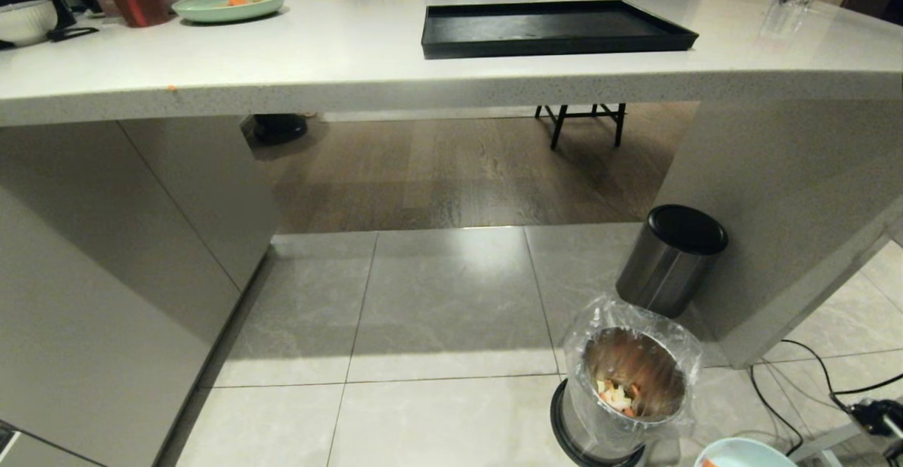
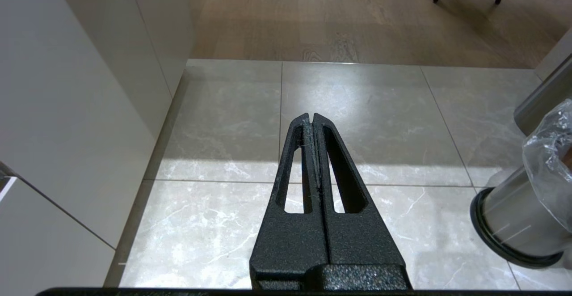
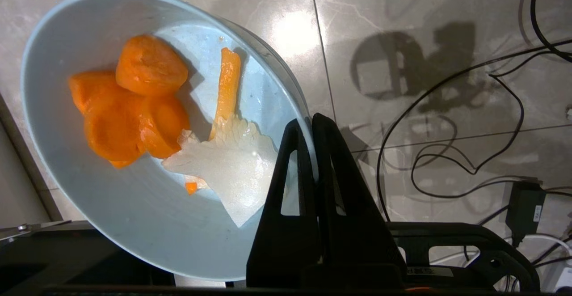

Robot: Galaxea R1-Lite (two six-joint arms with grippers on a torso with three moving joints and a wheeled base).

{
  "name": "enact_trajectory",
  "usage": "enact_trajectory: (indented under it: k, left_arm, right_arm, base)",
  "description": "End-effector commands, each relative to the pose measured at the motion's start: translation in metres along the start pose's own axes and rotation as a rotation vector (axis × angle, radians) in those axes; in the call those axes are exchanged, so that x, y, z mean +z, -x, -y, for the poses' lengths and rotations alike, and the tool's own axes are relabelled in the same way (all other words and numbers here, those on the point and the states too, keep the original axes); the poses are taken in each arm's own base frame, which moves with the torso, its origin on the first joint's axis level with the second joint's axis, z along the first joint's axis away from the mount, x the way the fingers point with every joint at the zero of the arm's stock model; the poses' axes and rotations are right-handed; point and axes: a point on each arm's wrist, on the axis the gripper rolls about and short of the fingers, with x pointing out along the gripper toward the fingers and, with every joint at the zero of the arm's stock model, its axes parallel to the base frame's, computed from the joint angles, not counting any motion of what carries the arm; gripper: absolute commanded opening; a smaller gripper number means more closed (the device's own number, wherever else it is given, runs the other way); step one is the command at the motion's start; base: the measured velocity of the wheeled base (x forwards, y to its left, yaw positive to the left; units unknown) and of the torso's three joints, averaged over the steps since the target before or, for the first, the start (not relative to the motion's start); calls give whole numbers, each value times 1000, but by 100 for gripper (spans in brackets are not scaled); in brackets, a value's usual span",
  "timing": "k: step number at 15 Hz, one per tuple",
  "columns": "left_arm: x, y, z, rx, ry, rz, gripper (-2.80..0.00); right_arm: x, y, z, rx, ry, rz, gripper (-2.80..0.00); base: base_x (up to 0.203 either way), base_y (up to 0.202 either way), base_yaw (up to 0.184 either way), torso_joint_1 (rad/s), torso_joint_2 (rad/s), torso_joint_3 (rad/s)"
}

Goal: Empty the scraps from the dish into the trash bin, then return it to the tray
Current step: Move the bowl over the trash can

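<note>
The mint-green plate (image 1: 228,5) is sitting at the upper left of the head view on the pale stone counter (image 1: 353,65), smooth and glossy; the tray (image 1: 557,27), flat, black and low-rimmed, is lying bare at upper centre; the steel bin with the black lid (image 1: 670,259) is standing right of middle. The trash bin (image 1: 630,389), round metal in a crinkly clear bag, is sitting at lower centre-right with some bits already in it. The dish (image 1: 741,453) is peeking in at the bottom right corner, just beside that bin, not over it.

The right gripper (image 3: 306,124) is pinching the dish's (image 3: 134,126) thin rim, jaws closed on it; a smooth glazed edge could be slipping as it tilts. The scraps (image 3: 134,108), wet orange carrot rounds and a pale limp piece, are clinging inside; tipping from beside the bin would be dropping them onto the glossy tiles, or the pale piece may be sticking.

The left gripper (image 2: 311,119) is hanging over the tiles, closed on nothing.
</note>
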Motion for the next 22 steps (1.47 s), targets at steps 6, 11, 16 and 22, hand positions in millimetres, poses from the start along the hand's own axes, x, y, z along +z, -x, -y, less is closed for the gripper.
enact_trajectory:
  k: [6, 11, 16, 22]
  left_arm:
    - [0, 0, 0, 1, 1, 0, -280]
    - [0, 0, 0, 1, 1, 0, -280]
    - [0, 0, 0, 1, 1, 0, -280]
    - [0, 0, 0, 1, 1, 0, -280]
  right_arm:
    - [-1, 0, 1, -3, -4, -3, -280]
    - [-1, 0, 1, -4, -4, -3, -280]
    - [-1, 0, 1, -2, -6, -2, -280]
    - [-2, 0, 1, -2, -2, -4, -280]
  base:
    - [-1, 1, -52, -1, 2, 3]
    - [-2, 11, -171, 4, 3, 2]
    - [-1, 5, -109, 3, 2, 0]
    - [0, 0, 0, 0, 0, 0]
